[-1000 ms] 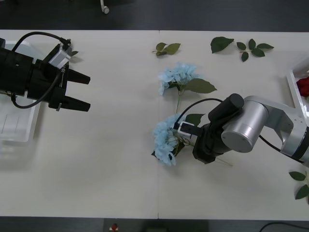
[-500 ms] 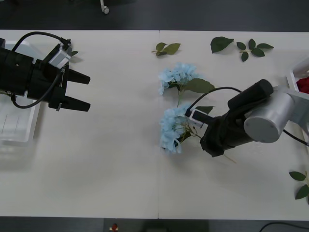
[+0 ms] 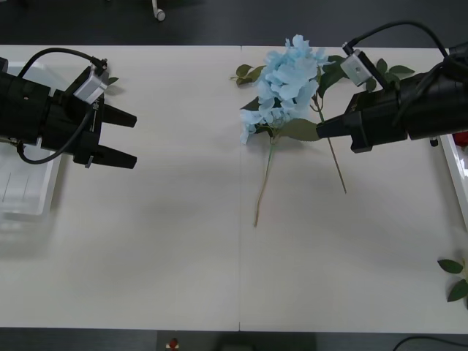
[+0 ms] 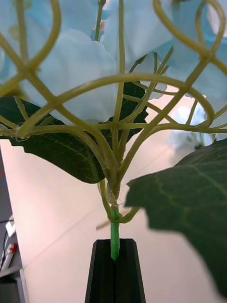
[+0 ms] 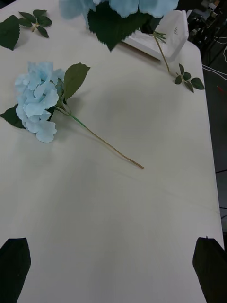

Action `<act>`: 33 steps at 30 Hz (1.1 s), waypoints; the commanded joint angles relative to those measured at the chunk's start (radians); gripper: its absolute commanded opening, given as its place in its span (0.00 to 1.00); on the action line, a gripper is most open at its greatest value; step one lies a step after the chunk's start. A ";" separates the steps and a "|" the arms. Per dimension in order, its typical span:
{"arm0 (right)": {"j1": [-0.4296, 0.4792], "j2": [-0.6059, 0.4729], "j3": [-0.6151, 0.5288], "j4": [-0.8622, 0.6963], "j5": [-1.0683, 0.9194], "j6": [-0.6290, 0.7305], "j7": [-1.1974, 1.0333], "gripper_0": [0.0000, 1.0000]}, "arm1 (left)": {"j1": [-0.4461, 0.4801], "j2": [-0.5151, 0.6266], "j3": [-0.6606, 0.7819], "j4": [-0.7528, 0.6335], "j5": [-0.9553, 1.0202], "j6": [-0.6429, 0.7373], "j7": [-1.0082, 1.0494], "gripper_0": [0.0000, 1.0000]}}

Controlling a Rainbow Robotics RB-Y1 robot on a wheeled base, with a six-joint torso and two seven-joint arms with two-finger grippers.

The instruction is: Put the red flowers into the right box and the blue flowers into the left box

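Pale cream surface (image 3: 183, 256), dark floor strip beyond its far edge. Landmark: the blue flower lying flat (image 3: 265, 121) near the middle of the far half, head toward the far edge, thin stem running back toward the robot. Second blue flower (image 3: 296, 69) lifted, its head just beyond and overlapping the lying one, leaves spread, stem slanting down past the lying stem. Right tool (image 3: 322, 130) just to the right of the lying flower; the right wrist view shows its black fingers (image 4: 101, 272) pressed together on the green stem right below where the stalks branch, so the bloom is carried high. Left box (image 3: 22, 197), white, sits at the left edge of the surface, well apart from the lying flower, on the far side of it from the right tool. Left tool (image 3: 126, 139) hangs by that box, fingers spread wide, gripping nothing, pointing toward the lying flower. Judgement: the carried bloom has about half the width of the surface to cross to reach its box, and the left arm is much the nearer to that box, so a handover looks plausible. Right box (image 3: 446, 142) shows as a white rim at the right edge, something red within. Loose green leaf sprigs (image 3: 252, 72) beyond the lying flower.
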 commanded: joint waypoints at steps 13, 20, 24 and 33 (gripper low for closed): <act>-0.188 0.255 0.013 0.296 -0.379 0.022 0.363 0.00 | -0.051 -0.002 0.014 0.006 0.137 0.016 0.012 1.00; -0.216 0.347 0.013 0.333 -0.482 0.036 0.354 0.00 | -0.049 -0.014 0.014 -0.033 0.180 -0.021 0.188 1.00; -0.219 0.376 0.013 0.333 -0.516 0.022 0.343 0.00 | -0.048 -0.048 0.014 -0.040 0.180 -0.041 0.322 1.00; -0.222 0.430 0.014 0.333 -0.580 -0.019 0.322 0.00 | -0.049 -0.123 0.014 -0.076 0.150 -0.062 0.553 1.00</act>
